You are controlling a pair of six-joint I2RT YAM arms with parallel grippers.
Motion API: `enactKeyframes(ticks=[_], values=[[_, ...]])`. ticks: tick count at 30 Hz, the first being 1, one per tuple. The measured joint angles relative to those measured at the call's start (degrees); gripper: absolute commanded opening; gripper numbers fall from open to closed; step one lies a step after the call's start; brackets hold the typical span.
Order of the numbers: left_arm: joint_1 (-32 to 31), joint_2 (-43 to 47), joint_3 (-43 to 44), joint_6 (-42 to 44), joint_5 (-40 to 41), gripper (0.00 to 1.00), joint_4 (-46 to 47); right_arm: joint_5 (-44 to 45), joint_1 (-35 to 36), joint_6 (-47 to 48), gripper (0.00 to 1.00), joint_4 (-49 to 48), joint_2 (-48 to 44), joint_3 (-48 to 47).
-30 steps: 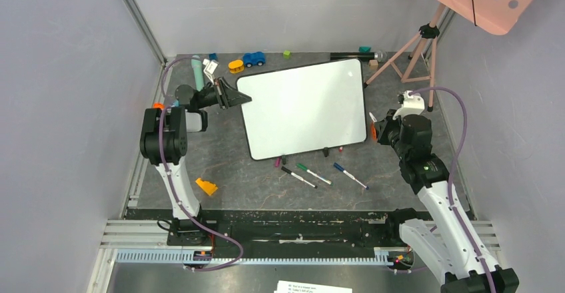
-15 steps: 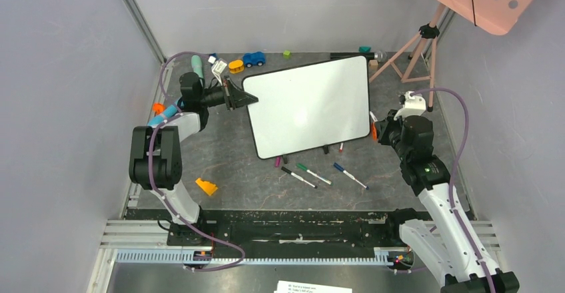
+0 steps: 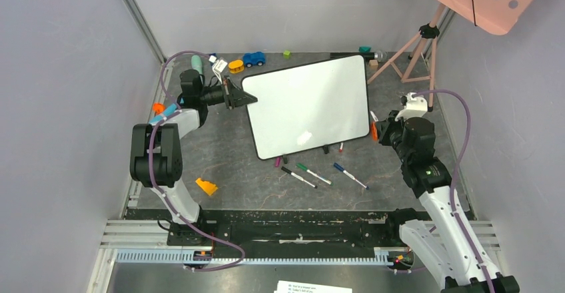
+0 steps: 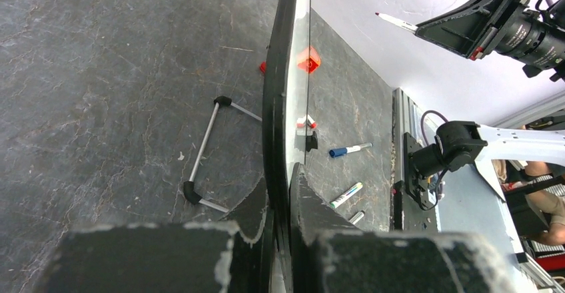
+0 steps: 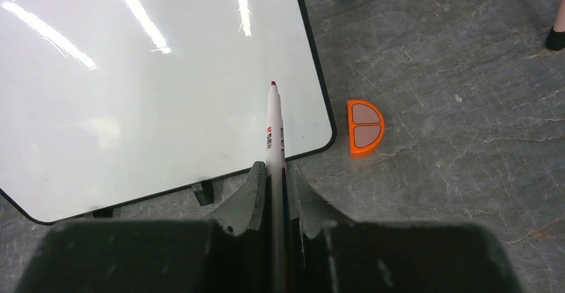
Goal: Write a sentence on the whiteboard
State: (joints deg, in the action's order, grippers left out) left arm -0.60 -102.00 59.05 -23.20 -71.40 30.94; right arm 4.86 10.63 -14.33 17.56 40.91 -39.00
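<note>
We begin with the whiteboard (image 3: 306, 110). It stands tilted on the table (image 3: 220, 153) and spans the gap between our two grippers, its glossy face showing white with streaks of glare. Our left gripper (image 3: 244, 98) pinches the board's left edge, one finger on the face and one on the back, so the board runs straight out ahead of those fingers. Our right gripper (image 5: 274, 176) sits just beside the board's right edge. It is clamped on a marker (image 5: 274, 126) that points forward over the board corner closest to that gripper. From the left wrist, the tip looks apart from the face. Three loose markers (image 3: 313, 173) lie between the grippers and our bases. Just right of the held tip lies an orange half-round piece (image 5: 365, 127).
</note>
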Motion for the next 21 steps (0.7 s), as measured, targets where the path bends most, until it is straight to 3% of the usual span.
enactKeyframes(ticks=[21], values=[[-0.11,4.02,-3.45,1.29,1.66,0.02,0.76,-4.44,0.00,-0.22,0.00,-3.17,-4.44,3.63]])
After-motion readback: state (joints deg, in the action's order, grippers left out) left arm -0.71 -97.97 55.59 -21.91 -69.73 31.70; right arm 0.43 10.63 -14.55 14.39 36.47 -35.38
